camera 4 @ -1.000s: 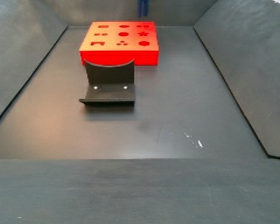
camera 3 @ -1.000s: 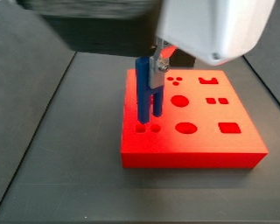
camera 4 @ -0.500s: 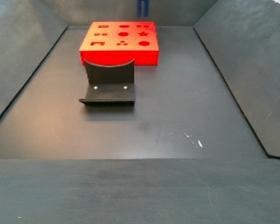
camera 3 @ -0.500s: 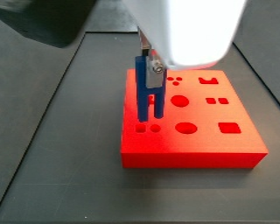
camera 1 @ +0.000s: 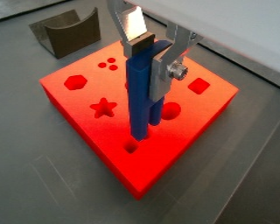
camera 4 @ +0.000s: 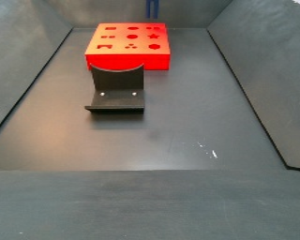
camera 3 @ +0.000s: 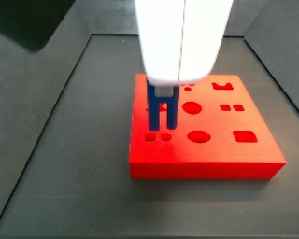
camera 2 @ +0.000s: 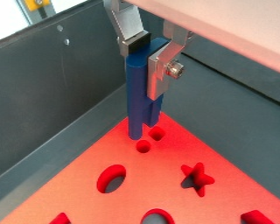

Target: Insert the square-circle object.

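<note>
The gripper (camera 1: 150, 54) is shut on the square-circle object (camera 1: 140, 96), a slim blue bar held upright with its two prongs pointing down. It also shows in a wrist view (camera 2: 140, 87) and in a side view (camera 3: 161, 107). The prong tips hang just over the red board (camera 1: 90, 131), close to two small holes (camera 2: 143, 147) near its edge. I cannot tell whether the tips touch the board. In a side view the white arm (camera 3: 183, 42) hides the gripper and the top of the bar.
The red board (camera 4: 130, 45) lies at the far end of the dark floor, with several shape cut-outs. The dark fixture (camera 4: 115, 94) stands right in front of it and also shows in a wrist view (camera 1: 66, 31). Grey walls (camera 2: 49, 96) enclose the workspace.
The white arm has turned in place and now covers the top of the blue bar. The prong tips are still in about the same place over the board. The grip is unchanged.
</note>
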